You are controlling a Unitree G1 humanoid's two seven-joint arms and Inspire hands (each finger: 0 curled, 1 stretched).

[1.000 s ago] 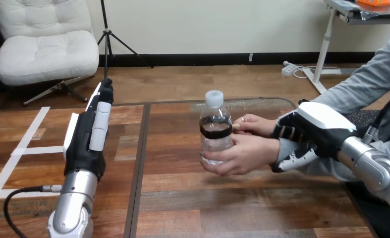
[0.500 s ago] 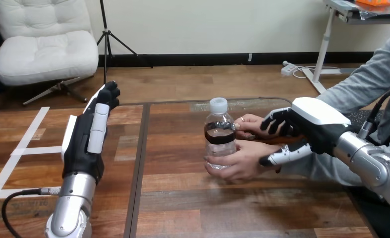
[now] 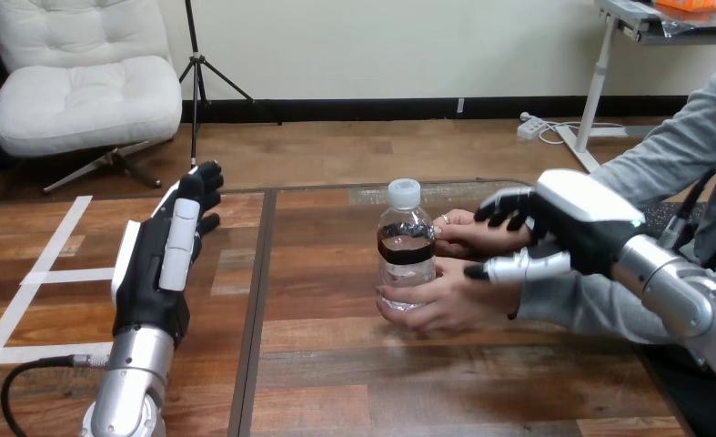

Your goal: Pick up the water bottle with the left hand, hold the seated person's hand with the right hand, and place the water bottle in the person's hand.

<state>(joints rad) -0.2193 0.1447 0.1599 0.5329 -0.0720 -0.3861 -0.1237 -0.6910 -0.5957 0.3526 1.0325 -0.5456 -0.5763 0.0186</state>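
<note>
A clear water bottle (image 3: 405, 248) with a white cap and a dark band stands upright on the wooden table (image 3: 445, 382), just right of its middle. The person's two hands hold it from the right: the lower hand (image 3: 447, 302) wraps its base and the upper hand (image 3: 470, 233) touches its band. My right hand (image 3: 577, 217) hovers over the person's wrists, open, its fingers (image 3: 504, 207) above the upper hand and its thumb (image 3: 518, 267) stretched out over the lower one. My left hand (image 3: 158, 266) is open with straight fingers, well left of the bottle.
A dark seam (image 3: 257, 300) splits the table into a left and a right panel. White tape lines (image 3: 52, 246) run across the left panel beside my left arm. The person's grey sleeve (image 3: 600, 309) lies along the right edge.
My right hand has let go of the person's wrist, opened and risen. The person has brought the bottle down a little. My left hand has edged slightly back.
</note>
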